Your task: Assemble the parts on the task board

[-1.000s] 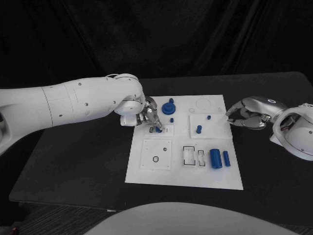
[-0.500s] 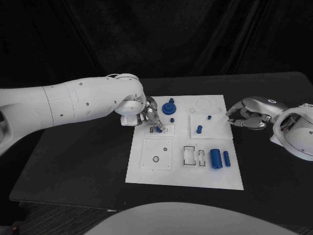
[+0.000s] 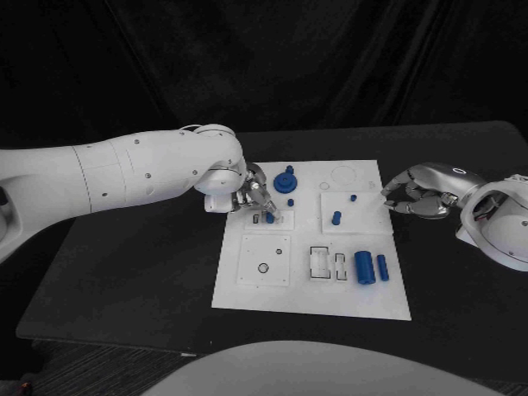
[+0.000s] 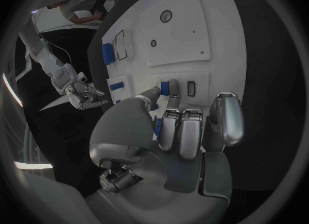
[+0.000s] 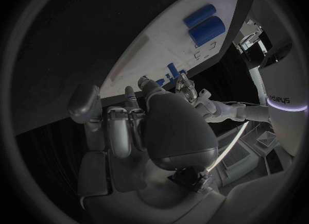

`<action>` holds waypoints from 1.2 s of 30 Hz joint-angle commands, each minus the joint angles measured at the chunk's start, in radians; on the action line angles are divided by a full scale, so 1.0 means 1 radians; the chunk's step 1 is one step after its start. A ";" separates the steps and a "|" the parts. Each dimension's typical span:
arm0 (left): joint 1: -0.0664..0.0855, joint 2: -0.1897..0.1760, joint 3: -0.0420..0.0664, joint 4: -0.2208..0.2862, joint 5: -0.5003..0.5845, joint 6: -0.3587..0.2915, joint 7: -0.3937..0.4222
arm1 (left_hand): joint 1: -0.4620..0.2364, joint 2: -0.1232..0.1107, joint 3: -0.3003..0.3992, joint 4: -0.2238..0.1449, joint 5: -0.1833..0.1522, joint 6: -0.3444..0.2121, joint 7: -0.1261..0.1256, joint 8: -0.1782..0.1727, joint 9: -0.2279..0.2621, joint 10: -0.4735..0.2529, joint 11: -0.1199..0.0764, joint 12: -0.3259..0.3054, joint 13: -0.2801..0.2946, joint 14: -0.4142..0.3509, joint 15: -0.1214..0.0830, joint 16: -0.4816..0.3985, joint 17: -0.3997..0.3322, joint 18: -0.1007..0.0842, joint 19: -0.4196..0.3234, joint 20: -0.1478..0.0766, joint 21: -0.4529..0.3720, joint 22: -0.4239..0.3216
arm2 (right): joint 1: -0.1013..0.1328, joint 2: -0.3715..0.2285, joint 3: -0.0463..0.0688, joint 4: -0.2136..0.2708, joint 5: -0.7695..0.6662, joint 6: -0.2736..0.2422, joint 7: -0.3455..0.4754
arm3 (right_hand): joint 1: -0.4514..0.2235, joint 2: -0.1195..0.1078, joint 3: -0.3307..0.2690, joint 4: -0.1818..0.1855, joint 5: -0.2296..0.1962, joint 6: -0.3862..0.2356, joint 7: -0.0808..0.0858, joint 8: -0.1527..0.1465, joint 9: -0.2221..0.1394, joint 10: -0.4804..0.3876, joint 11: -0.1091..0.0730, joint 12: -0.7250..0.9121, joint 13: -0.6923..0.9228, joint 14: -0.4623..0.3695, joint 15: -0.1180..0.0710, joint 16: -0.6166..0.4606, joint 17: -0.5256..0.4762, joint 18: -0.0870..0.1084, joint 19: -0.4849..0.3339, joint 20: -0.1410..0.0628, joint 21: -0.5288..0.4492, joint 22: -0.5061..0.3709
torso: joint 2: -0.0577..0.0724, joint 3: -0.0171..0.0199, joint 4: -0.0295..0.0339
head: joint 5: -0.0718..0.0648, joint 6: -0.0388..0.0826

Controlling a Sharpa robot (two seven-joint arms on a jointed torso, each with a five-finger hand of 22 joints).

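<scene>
The white task board (image 3: 290, 289) lies mid-table. My left hand (image 3: 247, 196) hovers over its upper left part, thumb and a finger pinching a small blue part (image 3: 269, 218) that stands on a small oblong plate. In the left wrist view the same blue part (image 4: 165, 86) sits between the fingertips (image 4: 156, 91) beside a dark slot (image 4: 190, 88). My right hand (image 3: 417, 198) rests off the board's right edge, fingers curled in with nothing in them, as the right wrist view (image 5: 144, 126) also shows.
On the board stand a blue geared piece (image 3: 287, 179), small blue pegs (image 3: 336, 218), and a large blue cylinder (image 3: 364, 266) beside a thinner one (image 3: 382, 266). Black table (image 3: 134, 272) surrounds the board.
</scene>
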 commanded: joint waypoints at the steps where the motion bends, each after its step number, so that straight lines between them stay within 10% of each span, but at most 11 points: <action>1: -0.002 0.002 0.000 0.002 0.004 0.009 0.001 | -0.021 -0.005 -0.027 0.015 -0.021 0.001 0.010 -0.008 -0.008 0.080 0.009 -0.006 0.240 0.107 0.009 0.003 0.263 0.014 -0.004 0.004 -0.005 0.174 | -0.002 0.000 0.001 0.000 -0.001 0.004 -0.010 | 0.001 -0.011 0.004 0.001 0.006 0.004 0.001 -0.004 -0.001 0.106 0.008 0.003 0.263 0.106 0.005 0.003 0.263 0.007 -0.006 -0.002 -0.004 0.128 | -0.001 -0.0002 0.0000 | 0.000 0.000; 27: 0.001 -0.061 0.001 0.078 -0.101 -0.060 0.020 | -0.091 -0.008 -0.164 0.088 -0.033 0.024 0.010 -0.005 -0.007 0.084 0.010 -0.001 0.244 0.107 0.011 0.003 0.263 0.013 0.001 0.008 0.001 0.176 | -0.003 -0.006 0.001 0.001 -0.001 0.001 -0.007 | 0.001 -0.011 0.006 0.000 0.005 0.004 0.002 -0.005 -0.002 0.106 0.008 0.003 0.263 0.106 0.005 0.003 0.263 0.008 -0.006 -0.002 -0.006 0.127 | -0.001 -0.0008 -0.0002 | 0.003 0.000; 36: 0.065 -0.135 0.001 0.147 -0.141 -0.137 0.038 | -0.065 -0.009 -0.187 0.086 -0.032 0.033 0.001 0.014 0.011 0.100 0.001 0.013 0.258 0.107 0.002 0.003 0.263 0.008 0.021 0.000 0.022 0.183 | -0.003 -0.007 0.001 0.000 -0.001 0.002 -0.008 | -0.001 -0.013 0.006 0.000 0.005 0.004 0.002 -0.005 -0.002 0.106 0.008 0.003 0.263 0.106 0.005 0.003 0.263 0.008 -0.007 -0.002 -0.010 0.126 | -0.001 -0.0015 -0.0008 | 0.001 0.000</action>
